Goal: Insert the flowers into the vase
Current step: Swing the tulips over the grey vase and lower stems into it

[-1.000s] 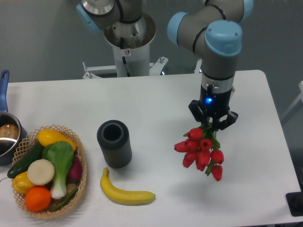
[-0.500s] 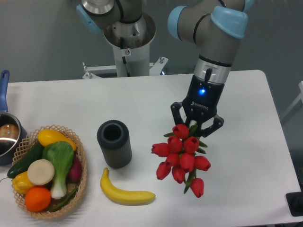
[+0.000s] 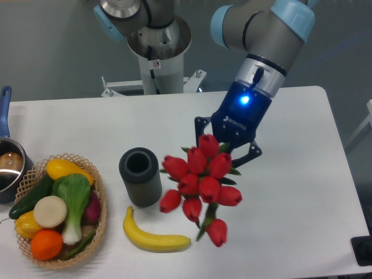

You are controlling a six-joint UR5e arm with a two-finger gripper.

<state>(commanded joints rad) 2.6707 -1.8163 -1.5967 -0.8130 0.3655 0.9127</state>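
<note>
My gripper [image 3: 225,143] is shut on the stems of the flowers [image 3: 199,183], a bunch of red tulip buds with green leaves that hangs in the air, buds facing the camera. The bunch sits just right of the vase [image 3: 140,176], a dark grey ribbed cylinder standing upright on the white table with its mouth open. The nearest bud is close to the vase's right side, and I cannot tell whether they touch. The stems are mostly hidden behind the buds and the fingers.
A yellow banana [image 3: 152,236] lies in front of the vase, below the bunch. A wicker basket [image 3: 99,201] of vegetables and fruit stands at the left. A blue-handled pot [image 3: 8,164] sits at the left edge. The robot's base [image 3: 157,49] is behind.
The arm has tilted and carried the flowers left and up, from the right half of the table to just beside the vase. The vase and banana have stayed put.
</note>
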